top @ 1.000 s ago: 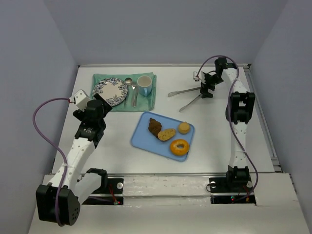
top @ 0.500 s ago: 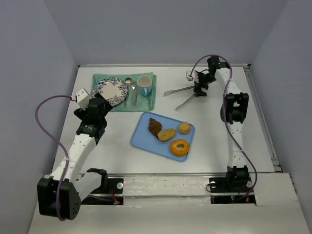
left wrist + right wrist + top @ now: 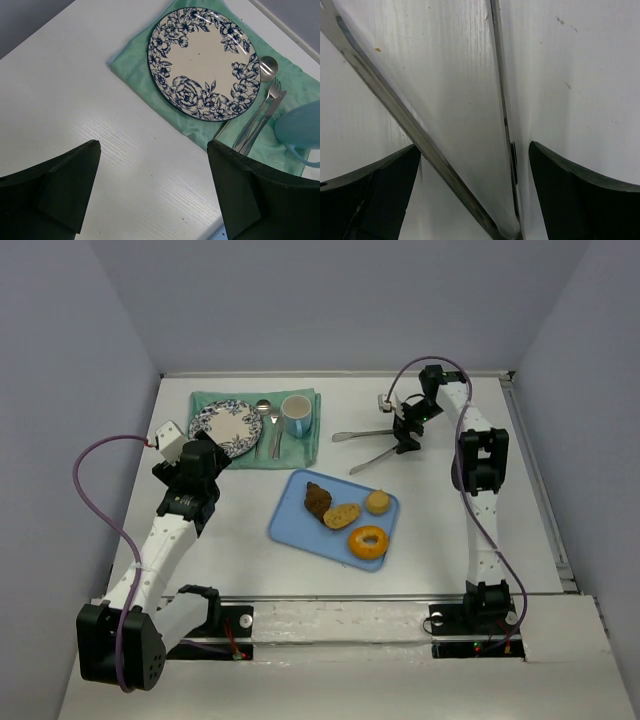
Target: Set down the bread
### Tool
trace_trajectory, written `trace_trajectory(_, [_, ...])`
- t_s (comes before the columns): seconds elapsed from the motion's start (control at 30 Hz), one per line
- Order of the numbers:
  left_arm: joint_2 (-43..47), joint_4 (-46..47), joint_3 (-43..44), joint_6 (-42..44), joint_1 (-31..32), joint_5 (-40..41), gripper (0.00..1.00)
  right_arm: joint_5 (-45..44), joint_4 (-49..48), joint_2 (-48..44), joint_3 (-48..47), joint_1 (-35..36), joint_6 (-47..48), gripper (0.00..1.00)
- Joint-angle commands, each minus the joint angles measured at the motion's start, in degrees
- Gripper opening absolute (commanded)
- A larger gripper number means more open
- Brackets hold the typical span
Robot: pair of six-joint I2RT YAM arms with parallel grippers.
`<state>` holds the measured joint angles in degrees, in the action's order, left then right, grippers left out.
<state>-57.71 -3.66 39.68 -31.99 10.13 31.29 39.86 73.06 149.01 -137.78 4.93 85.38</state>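
Observation:
The bread [image 3: 377,502], a small round golden-tan bun, lies at the right back corner of the blue tray [image 3: 290,525]. My right gripper [image 3: 405,435] is at the back right of the table, well behind the tray. It is still open around a pair of metal tongs [image 3: 360,434] near their hinge, and the tong arms spread out to the left. In the right wrist view the tongs [image 3: 395,106] fork out between my gripper's [image 3: 472,190] fingers. My left gripper [image 3: 208,447] is open and empty over bare table in front of the floral plate [image 3: 202,62].
The tray also holds an orange bagel [image 3: 368,541], an oval tan slice [image 3: 342,515] and a dark brown piece [image 3: 318,499]. A green cloth [image 3: 215,400] at the back left carries the plate [image 3: 225,426], a spoon and fork [image 3: 266,425] and a light blue cup [image 3: 296,415].
My right gripper has moved left along the back of the table, shifting the tongs with it. My left arm has shifted slightly and then held still.

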Motion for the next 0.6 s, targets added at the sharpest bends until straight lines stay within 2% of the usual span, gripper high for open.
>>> trace_trajectory(0.0, [0.5, 2.3, 1.7, 0.3, 0.1, 1.6, 0.99, -4.9, -5.1, 0.5, 4.6, 4.8, -8.8, 0.94])
trace_trajectory(0.2, [0.8, 2.3, 1.3, 0.2, 0.1, 2.0, 0.99, -6.7, -6.3, 1.2, 4.6, 6.1, -10.9, 0.94])
trace_trajectory(0.3, [1.1, 2.3, 1.2, 0.3, 0.1, 2.0, 0.99, -6.5, -4.9, 1.5, 4.1, 6.1, -9.8, 0.89])
trace_trajectory(0.47, [2.7, 1.6, 0.8, 0.1, 0.1, 2.5, 0.99, -6.5, -4.8, 1.5, 3.9, 6.1, -10.4, 0.58])
trace_trajectory(0.53, [3.6, 1.0, 0.5, -0.1, 0.1, 2.7, 0.99, -6.5, -5.1, 0.9, 3.6, 6.1, -11.6, 0.49])
trace_trajectory(0.57, [4.6, 0.9, 0.3, -0.2, 0.1, 3.2, 0.99, -6.7, -5.0, 0.5, 3.7, 6.1, -11.9, 0.34])
